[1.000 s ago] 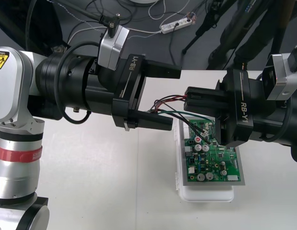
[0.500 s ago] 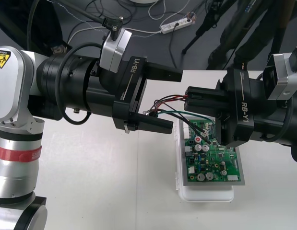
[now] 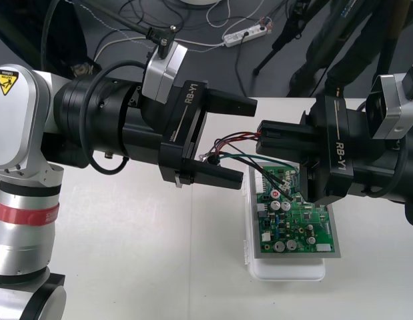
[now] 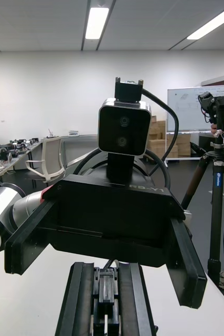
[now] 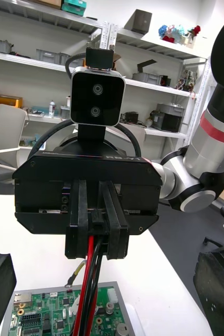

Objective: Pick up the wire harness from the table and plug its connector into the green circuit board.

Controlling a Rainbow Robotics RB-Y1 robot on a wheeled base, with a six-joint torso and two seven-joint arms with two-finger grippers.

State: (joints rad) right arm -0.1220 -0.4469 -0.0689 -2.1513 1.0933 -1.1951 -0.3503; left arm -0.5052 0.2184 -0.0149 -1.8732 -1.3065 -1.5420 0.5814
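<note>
My right gripper (image 3: 261, 144) is held above the far end of the green circuit board (image 3: 297, 220) and is shut on the wire harness (image 3: 231, 140) at its black plug end. The red, black and green wires trail left from it, and a small metal end (image 3: 205, 158) hangs free. Facing it, my left gripper (image 3: 249, 141) is open, with one finger on each side of the wires and not touching them. In the left wrist view the right gripper (image 5: 96, 231) pinches the wires (image 5: 89, 262) over the board (image 5: 64, 315). In the right wrist view my shut fingers (image 4: 85, 299) point at the left gripper's spread fingers (image 4: 188, 268).
The board rests on a white base (image 3: 286, 270) at the table's right middle. Bare table (image 3: 139, 253) lies to the left of and in front of the base. Cables and a power strip (image 3: 245, 35) lie on the dark floor beyond the far edge.
My left gripper has moved a little to the right, toward the right gripper, so its open fingers now reach further along the wires. The right gripper and harness have stayed put.
</note>
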